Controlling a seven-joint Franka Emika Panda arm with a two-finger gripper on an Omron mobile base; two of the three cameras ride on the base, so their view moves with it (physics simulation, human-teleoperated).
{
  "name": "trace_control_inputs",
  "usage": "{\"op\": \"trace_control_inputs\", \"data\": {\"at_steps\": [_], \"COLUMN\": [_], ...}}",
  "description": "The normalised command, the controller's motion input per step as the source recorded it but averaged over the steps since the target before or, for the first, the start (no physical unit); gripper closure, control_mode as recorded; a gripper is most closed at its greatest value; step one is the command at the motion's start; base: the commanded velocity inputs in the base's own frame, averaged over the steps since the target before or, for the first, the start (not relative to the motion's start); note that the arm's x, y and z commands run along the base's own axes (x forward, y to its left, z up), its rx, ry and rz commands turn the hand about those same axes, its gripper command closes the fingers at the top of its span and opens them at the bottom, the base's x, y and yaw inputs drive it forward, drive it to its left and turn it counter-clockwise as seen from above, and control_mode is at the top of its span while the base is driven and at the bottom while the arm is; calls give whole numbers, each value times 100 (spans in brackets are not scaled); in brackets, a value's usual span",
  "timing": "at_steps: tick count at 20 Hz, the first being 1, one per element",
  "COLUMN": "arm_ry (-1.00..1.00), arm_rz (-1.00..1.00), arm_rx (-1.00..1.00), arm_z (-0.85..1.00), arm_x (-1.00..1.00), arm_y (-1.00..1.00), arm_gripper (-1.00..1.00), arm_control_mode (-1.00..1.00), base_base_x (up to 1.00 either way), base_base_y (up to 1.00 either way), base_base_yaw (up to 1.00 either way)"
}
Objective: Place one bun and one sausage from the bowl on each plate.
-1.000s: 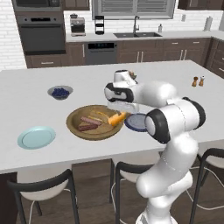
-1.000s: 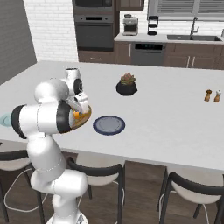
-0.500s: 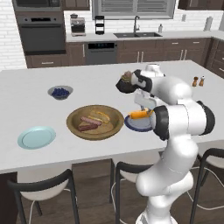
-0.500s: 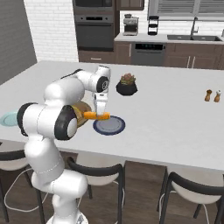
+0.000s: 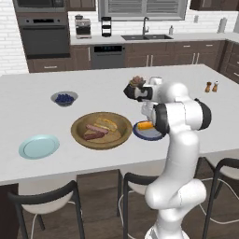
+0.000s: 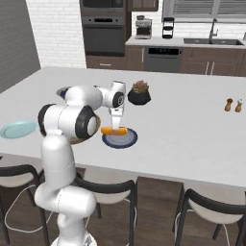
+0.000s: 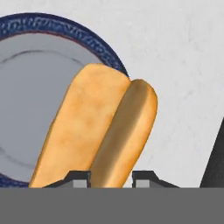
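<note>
No readable text, labels, or numbers — none

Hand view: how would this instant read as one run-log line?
pincer: shut on bun | bun: over navy plate rim | wooden bowl: two sausages, one bun | light-blue plate: bare

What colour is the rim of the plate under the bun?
Dark navy blue rim around a lighter grey centre, under the bun; clearest in the hand view.

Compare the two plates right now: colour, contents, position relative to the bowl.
Colour: the pale light-blue plate is one even tint; the navy plate has a dark rim and a lighter grey centre.
Contents: the pale plate is bare; over the navy plate the gripper holds a bun.
Position: in the left base view, the pale plate lies left of the wooden bowl, the navy plate right of it.
Shared: both are round, flat and smaller than the bowl.
</note>
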Motion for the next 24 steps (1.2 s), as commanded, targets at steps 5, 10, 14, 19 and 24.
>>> {"op": "trace_control_inputs", "data": {"at_steps": [5,10,14,19,24], "arm_ry": [-17,-27,2,5,-6], "arm_rz": [0,14,61,59,26], "arm_rx": [0,-2,-7,-3,0], "arm_z": [1,88,63,35,-31], "arm_x": [1,-32,-3,-7,-90], "arm_y": [0,28,100,100,86], "arm_gripper": [-100,-100,-100,-100,-100], "arm_control_mode": [-100,-100,-100,-100,-100], "base_base_x": [0,0,0,0,0], "base_base_y": [0,0,0,0,0], "base_base_yaw": [0,0,0,0,0]}}
